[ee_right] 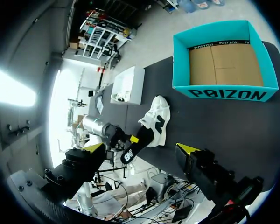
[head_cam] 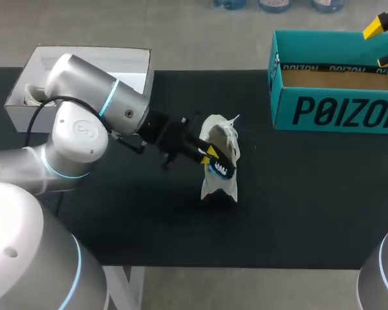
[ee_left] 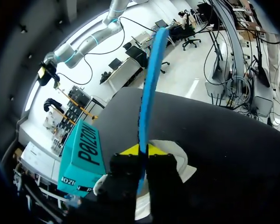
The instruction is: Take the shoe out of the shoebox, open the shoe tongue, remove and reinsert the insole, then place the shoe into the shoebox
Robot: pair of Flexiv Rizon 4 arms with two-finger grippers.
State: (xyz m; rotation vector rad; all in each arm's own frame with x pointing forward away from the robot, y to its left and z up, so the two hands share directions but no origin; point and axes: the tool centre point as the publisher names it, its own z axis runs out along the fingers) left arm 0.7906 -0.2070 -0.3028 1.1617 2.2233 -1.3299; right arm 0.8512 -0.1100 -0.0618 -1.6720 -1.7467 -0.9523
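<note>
A white sneaker (head_cam: pixel 223 139) stands on the black table (head_cam: pixel 310 206), left of the teal shoebox (head_cam: pixel 336 111). My left gripper (head_cam: pixel 210 154) is at the shoe's opening, shut on a blue-and-black insole (head_cam: pixel 222 168) that sticks out of the shoe. In the left wrist view the insole (ee_left: pixel 151 79) shows edge-on as a thin blue strip, rising from between the yellow tips of the left gripper (ee_left: pixel 141 150), with the sneaker (ee_left: pixel 179 161) below. My right gripper (head_cam: pixel 385 42) hangs open above the shoebox's far right corner. The right wrist view looks down on the sneaker (ee_right: pixel 158 116), the insole (ee_right: pixel 129 153) and the empty shoebox (ee_right: pixel 224 93).
A white open box (head_cam: pixel 84 58) sits at the table's back left, behind my left arm; it shows too in the right wrist view (ee_right: pixel 128 84). The shoebox (ee_left: pixel 81 154) stands ahead and to one side of the left gripper.
</note>
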